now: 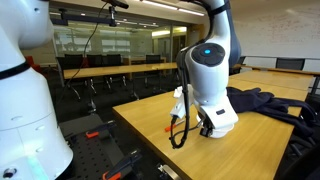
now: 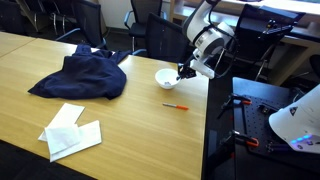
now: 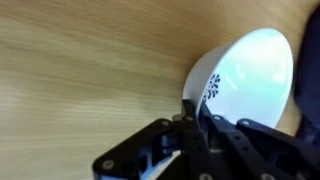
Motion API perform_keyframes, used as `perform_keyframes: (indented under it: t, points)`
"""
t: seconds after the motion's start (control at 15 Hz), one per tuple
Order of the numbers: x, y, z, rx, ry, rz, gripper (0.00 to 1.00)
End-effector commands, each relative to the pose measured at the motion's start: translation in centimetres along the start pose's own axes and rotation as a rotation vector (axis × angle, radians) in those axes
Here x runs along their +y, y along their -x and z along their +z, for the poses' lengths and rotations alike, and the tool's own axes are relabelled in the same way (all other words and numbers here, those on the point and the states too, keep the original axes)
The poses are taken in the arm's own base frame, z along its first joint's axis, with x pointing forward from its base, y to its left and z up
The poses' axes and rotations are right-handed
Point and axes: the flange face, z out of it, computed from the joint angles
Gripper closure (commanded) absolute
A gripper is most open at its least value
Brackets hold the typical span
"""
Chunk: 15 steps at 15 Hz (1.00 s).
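My tool (image 3: pixel 195 118) was pinched on the rim of the white bowl (image 3: pixel 250 70) resting near the table (image 2: pixel 150 130) edge by my base, so I judged the grasp made and the next move as opening to release the bowl.

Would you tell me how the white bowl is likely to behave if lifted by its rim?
The white bowl looks glazed and rigid, so probably slippery and breakable. Gripped at one rim edge by the gripper, it would likely tilt.
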Motion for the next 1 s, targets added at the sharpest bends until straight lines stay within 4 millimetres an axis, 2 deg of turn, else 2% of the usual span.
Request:
perform_keyframes:
  t: [0.0,0.13,0.2,0.27,0.33,0.47,0.67,0.8,0.87,0.93]
  points:
    - [-2.6,0.4,2.0,-0.017,-0.022,0.006,0.98]
    - [-3.8,0.8,2.5,-0.002,0.0,-0.007,0.98]
    - [-4.0,0.9,2.5,0.01,0.017,0.005,0.66]
    - [-4.3,1.4,2.0,0.02,0.041,-0.02,0.65]
    - [-4.6,2.0,1.4,0.042,0.076,-0.073,0.6]
    - [-5.1,3.5,-0.1,0.059,0.116,-0.172,0.45]
    - [-6.1,6.6,-4.2,0.085,0.121,-0.267,0.23]
    - [-5.5,8.8,-6.9,0.119,0.154,-0.304,0.08]
    - [-4.2,10.2,-7.6,0.099,0.18,-0.324,0.01]
    - [-2.3,12.0,-7.7,0.013,0.198,-0.346,0.0]
